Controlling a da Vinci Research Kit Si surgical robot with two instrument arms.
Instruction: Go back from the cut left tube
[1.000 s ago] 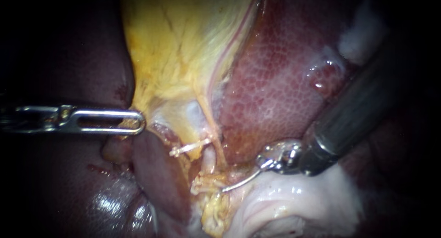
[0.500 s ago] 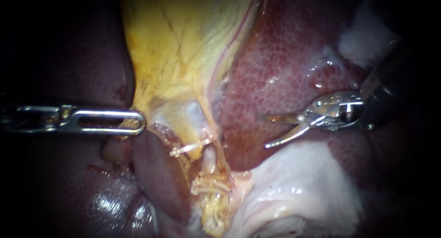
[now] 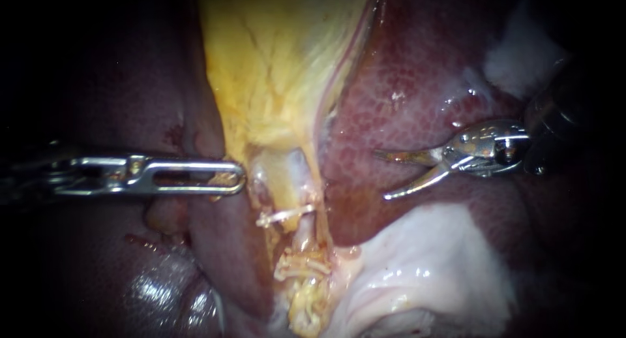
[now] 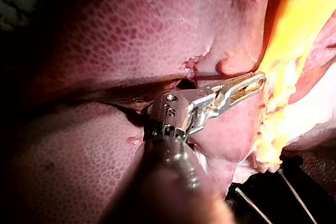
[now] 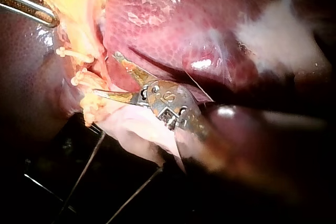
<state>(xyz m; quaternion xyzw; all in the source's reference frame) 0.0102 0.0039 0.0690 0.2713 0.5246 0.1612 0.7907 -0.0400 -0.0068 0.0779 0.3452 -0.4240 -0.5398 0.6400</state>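
Claw of right instrument: slim curved steel, gaping over mottled liver.

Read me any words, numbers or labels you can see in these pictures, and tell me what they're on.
None can be read.
Left instrument: a stamped mark on its metal joint, too small to read.
Right instrument: a stamped mark on its joint, also unreadable.
Liver, gallbladder, clips: no writing.
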